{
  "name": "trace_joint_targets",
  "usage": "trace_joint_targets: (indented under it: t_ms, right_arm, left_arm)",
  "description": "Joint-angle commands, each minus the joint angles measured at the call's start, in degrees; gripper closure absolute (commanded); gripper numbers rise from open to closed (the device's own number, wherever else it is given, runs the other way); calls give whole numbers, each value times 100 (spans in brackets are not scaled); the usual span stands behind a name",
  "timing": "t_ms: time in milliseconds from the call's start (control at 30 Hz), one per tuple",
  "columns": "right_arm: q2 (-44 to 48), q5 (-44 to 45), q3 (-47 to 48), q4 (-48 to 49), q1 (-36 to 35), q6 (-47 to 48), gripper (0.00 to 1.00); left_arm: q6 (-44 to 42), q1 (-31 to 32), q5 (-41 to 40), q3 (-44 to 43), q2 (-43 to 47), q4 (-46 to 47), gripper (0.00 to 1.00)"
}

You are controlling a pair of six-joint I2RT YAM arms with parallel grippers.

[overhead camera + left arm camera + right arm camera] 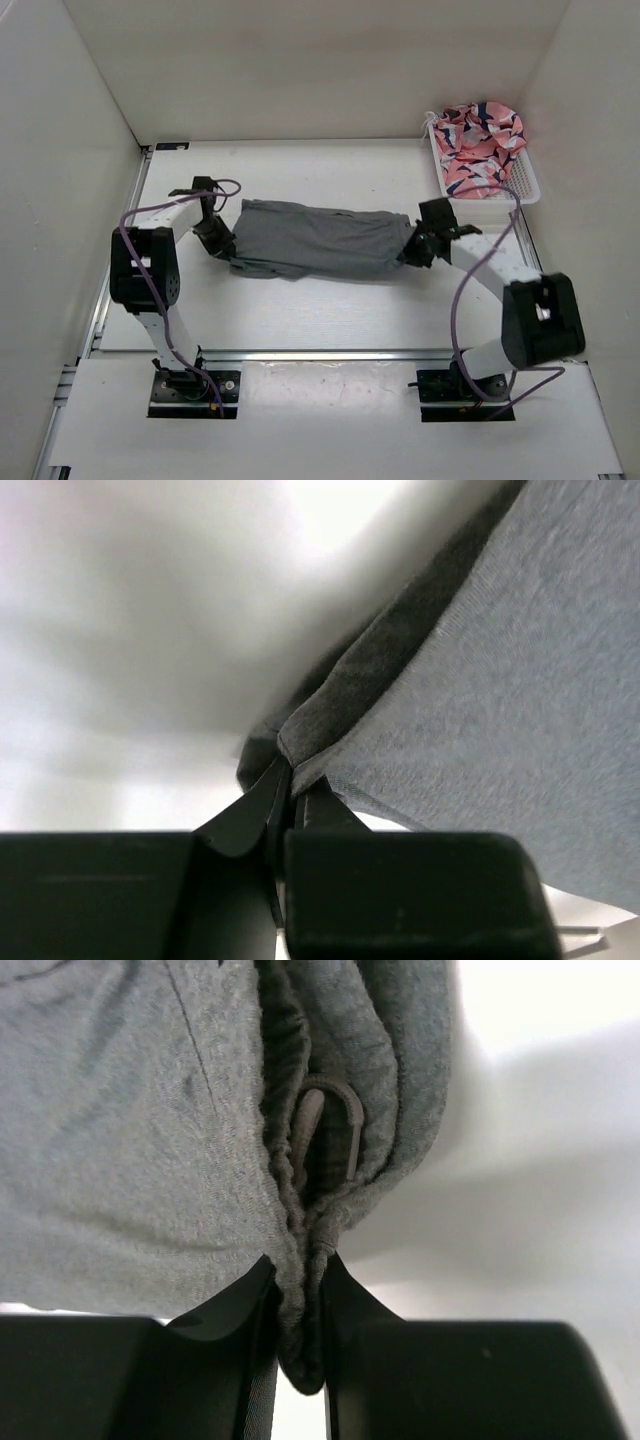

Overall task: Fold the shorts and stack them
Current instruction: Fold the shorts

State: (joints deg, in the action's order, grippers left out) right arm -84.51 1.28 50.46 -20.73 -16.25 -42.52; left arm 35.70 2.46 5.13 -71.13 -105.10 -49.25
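The dark grey shorts (320, 240) lie stretched left to right across the middle of the table, folded lengthwise. My left gripper (226, 248) is shut on the shorts' left end; in the left wrist view a thin corner of grey fabric (300, 742) is pinched between the jaws (292, 785). My right gripper (412, 250) is shut on the shorts' right end, with the gathered waistband (300, 1290) bunched between its fingers (296, 1278) and the drawstring loop (330, 1120) just above. The fabric spans between both grippers.
A white basket (528, 188) stands at the back right corner and holds a pink, white and navy patterned garment (480, 140). White walls enclose the table on the left, back and right. Purple cables run along both arms.
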Motion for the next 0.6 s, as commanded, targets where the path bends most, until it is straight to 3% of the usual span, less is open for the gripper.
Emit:
trace_joint_targets:
  t_ms: [0, 67, 100, 133, 167, 233, 333, 567]
  right_arm:
    - [759, 303, -928, -300, -1, -98, 100]
    - [1119, 164, -1265, -169, -1, -98, 61]
    - [1243, 66, -1475, -168, -1, -98, 40]
    - [1496, -82, -1564, -168, -1, -98, 12]
    - [1638, -136, -1626, -168, -1, -98, 6]
    - [1919, -137, -1627, -325, -1, -151, 0]
    - [2368, 21, -1566, -537, 60, -99, 0]
    - [1588, -540, -1398, 24, 728, 288, 7]
  left_arm:
    - [-213, -53, -266, 467, 656, -76, 90]
    - [-274, -53, -109, 793, 718, -14, 90]
    - [-274, -53, -108, 794, 719, -14, 83]
    - [-327, 8, -108, 794, 719, -14, 73]
    - [-327, 9, -108, 794, 719, -14, 67]
    - [-379, 71, -56, 689, 894, -14, 46]
    - [-432, 71, -56, 373, 1044, -102, 13]
    - [-485, 71, -108, -426, 921, -401, 12]
